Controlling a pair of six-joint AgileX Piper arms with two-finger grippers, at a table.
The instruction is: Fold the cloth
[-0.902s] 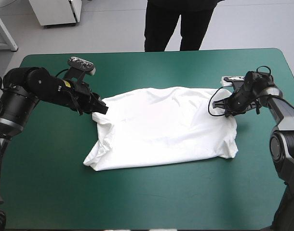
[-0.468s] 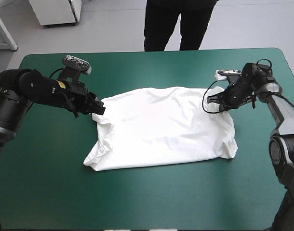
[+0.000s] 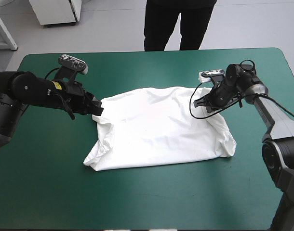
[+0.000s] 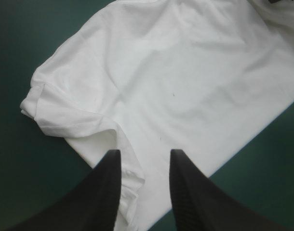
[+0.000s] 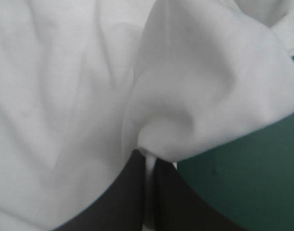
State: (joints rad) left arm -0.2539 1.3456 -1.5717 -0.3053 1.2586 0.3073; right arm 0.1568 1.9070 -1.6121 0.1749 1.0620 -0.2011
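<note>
White T-shirt (image 3: pixel 161 127) is lying loosely spread at the middle of the teal-green surface (image 3: pixel 137 202). The right pincer (image 3: pixel 205 101) is pinching its far right corner, holding it raised; the left pincer (image 3: pixel 95 109) is hovering, fingers spread, over the far left edge. Judging by this, nearly all the folding is yet to come.

Counts: 1 T-shirt (image 3: pixel 161 127), 1 surface (image 3: pixel 137 192), 2 claws.
Claws are tallied as one left claw (image 4: pixel 142 156) and one right claw (image 5: pixel 149 161), two black fingers each.

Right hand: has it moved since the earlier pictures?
Yes. The right hand, shut on the T-shirt, moved left, away from the table's right edge.
</note>
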